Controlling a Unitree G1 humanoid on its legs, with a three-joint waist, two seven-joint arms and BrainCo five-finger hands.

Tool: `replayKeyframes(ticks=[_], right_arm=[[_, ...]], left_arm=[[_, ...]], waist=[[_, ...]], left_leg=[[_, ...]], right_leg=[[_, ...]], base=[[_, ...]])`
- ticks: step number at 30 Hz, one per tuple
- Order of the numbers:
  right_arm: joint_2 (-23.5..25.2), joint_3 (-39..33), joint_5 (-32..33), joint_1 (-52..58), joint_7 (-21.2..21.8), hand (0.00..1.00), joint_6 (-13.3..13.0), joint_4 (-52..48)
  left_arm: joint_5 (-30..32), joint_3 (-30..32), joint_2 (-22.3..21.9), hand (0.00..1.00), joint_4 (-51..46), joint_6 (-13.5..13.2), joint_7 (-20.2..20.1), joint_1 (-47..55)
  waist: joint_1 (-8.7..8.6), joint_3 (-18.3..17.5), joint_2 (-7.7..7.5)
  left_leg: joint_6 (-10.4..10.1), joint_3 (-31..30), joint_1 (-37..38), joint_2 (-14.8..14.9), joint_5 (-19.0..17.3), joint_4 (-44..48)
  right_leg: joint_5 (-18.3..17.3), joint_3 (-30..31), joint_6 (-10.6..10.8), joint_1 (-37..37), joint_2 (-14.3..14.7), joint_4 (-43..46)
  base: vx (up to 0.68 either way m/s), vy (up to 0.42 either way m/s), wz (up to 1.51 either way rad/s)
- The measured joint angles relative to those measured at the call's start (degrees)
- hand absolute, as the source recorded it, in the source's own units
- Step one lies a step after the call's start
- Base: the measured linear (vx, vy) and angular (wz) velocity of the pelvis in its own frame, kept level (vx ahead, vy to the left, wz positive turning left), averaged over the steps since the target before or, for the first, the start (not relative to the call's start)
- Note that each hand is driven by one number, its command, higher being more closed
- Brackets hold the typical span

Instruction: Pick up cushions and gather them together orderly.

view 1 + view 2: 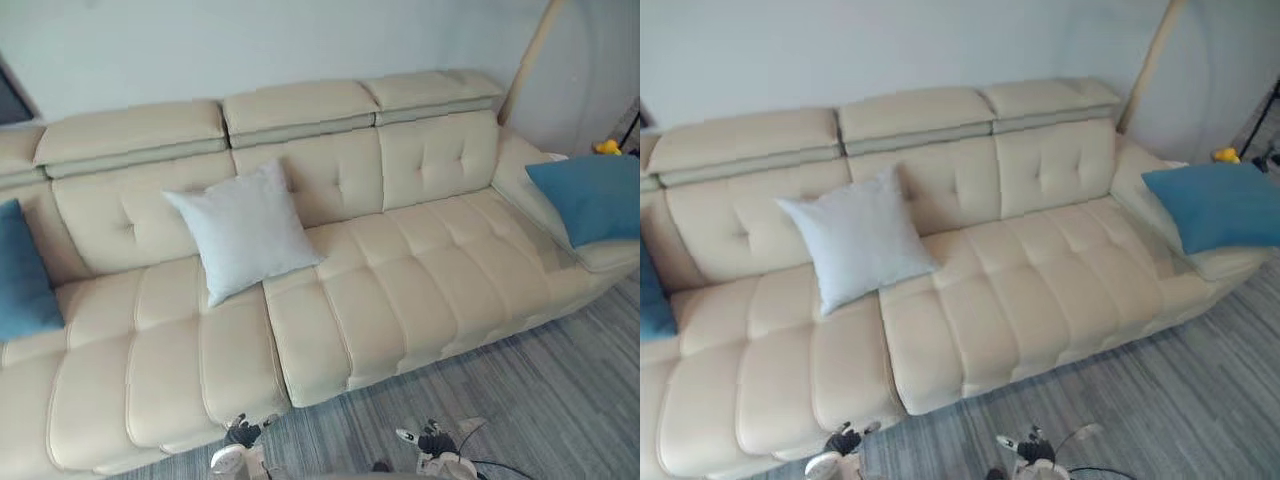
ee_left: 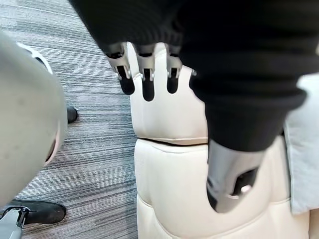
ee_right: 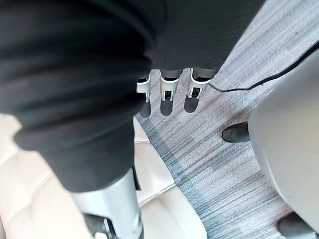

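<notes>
Left hand hangs relaxed by the front edge of the cream sofa, fingers straight, thumb apart, holding nothing. Right hand is equally loose and empty over the grey carpet. Pale grey cushion leans on the backrest; left blue cushion sits at the sofa's left end and right blue cushion on the right armrest, all well apart.

The sofa is covered in plain cream, stitched into squares. The middle cushion is coloured pale grey-white, the left cushion and right cushion teal blue. The carpet is streaked with fine grey lines.
</notes>
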Motion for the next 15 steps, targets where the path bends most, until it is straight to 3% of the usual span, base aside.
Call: replayKeyframes(ticks=[4, 6, 7, 8, 9, 10, 12, 14, 15], right_arm=[[0.6, -0.1, 0.0, -1.3, 0.5, 0.0, 0.0, 1.0], [0.4, -0.4, 0.0, -2.4, 0.6, 0.0, 0.0, 1.4], [0.3, -0.5, -0.1, -4.2, 0.6, 0.0, 0.2, 2.4], [0.2, -0.7, -0.1, -4.7, 0.6, 0.0, 0.2, 2.4], [-0.2, -2.0, -0.1, -4.5, 0.5, 0.0, 0.2, 2.6], [-0.3, -3.0, -0.1, -4.2, 0.2, 0.0, 0.3, 3.7], [-0.6, -3.7, -0.1, -3.9, 0.0, 0.0, 0.1, 3.9], [-1.2, -3.9, 0.0, -3.5, -0.1, 0.0, 0.0, 4.4], [-1.2, -3.8, 0.0, -3.4, -0.1, 0.0, 0.0, 4.1]], left_arm=[[0.2, -0.1, 0.4, 0.0, 0.5, 0.1, -0.1, -0.7], [0.2, -0.3, 0.3, 0.0, 0.5, 0.1, -0.2, -1.2], [0.2, -0.8, 0.5, 0.0, 0.4, 0.1, -0.6, -1.4], [0.2, -1.3, 0.9, 0.0, 0.4, 0.2, -0.7, -1.5], [0.2, -3.0, 1.4, 0.0, 0.4, 0.3, -0.7, -1.8], [0.2, -3.3, 2.0, 0.0, 0.3, 0.3, -0.7, -1.6], [0.2, -3.4, 2.5, 0.0, 0.4, 0.3, -0.7, -1.2], [0.2, -3.3, 2.8, 0.0, 0.3, 0.2, -0.7, -1.0], [0.2, -3.0, 2.4, 0.0, 0.3, 0.3, -0.7, -0.9]], waist=[[0.02, 0.2, -0.53], [0.08, 0.3, -0.41], [0.11, 0.5, 0.17], [-0.32, 0.7, -0.03], [-0.91, 1.3, 0.6], [-0.72, 1.6, 0.52], [-1.06, 1.6, 0.44], [-0.95, 2.3, 0.58], [-0.98, 3.2, 1.54]], left_leg=[[0.0, 4.5, 2.3, 0.6, 0.0, -1.6], [0.0, 6.6, 2.2, 1.3, 0.0, -1.6], [0.1, 9.9, 2.1, 2.3, 0.1, -2.3], [0.1, 11.1, 2.4, 2.2, 0.1, -2.7], [0.0, 13.0, 3.6, 2.4, 0.1, -3.2], [-0.1, 14.6, 5.4, 2.4, 0.1, -3.1], [-0.5, 14.7, 6.2, 2.8, 0.3, -1.2], [-0.6, 13.9, 4.1, 6.5, 0.2, 10.0], [1.6, 10.2, -0.4, 11.1, 2.0, 23.4]], right_leg=[[1.4, 5.4, -0.7, -1.6, 2.1, -0.4], [4.3, 4.2, -1.2, -4.5, 3.3, -0.6], [4.2, -5.4, -4.4, -6.2, 2.8, -0.9], [1.8, -12.2, -6.2, -7.0, 1.7, 0.9], [-1.2, -24.6, -7.6, -7.7, -1.5, 4.7], [-1.5, -29.5, -6.6, -6.8, -3.0, 6.6], [-1.7, -26.8, -6.0, -5.9, -1.6, 6.6], [-3.6, -23.4, -6.1, -5.4, -0.5, 6.6], [-4.4, -22.0, -6.9, -4.2, 1.1, 6.6]], base=[[0.09, -0.012, -0.93], [0.02, -0.037, -1.21], [0.02, -0.08, -1.15], [0.0, -0.099, -1.2], [0.03, -0.06, -0.91], [0.05, -0.065, -0.98], [0.08, -0.126, -0.74], [0.07, -0.188, -0.84], [0.06, -0.128, -0.68]])
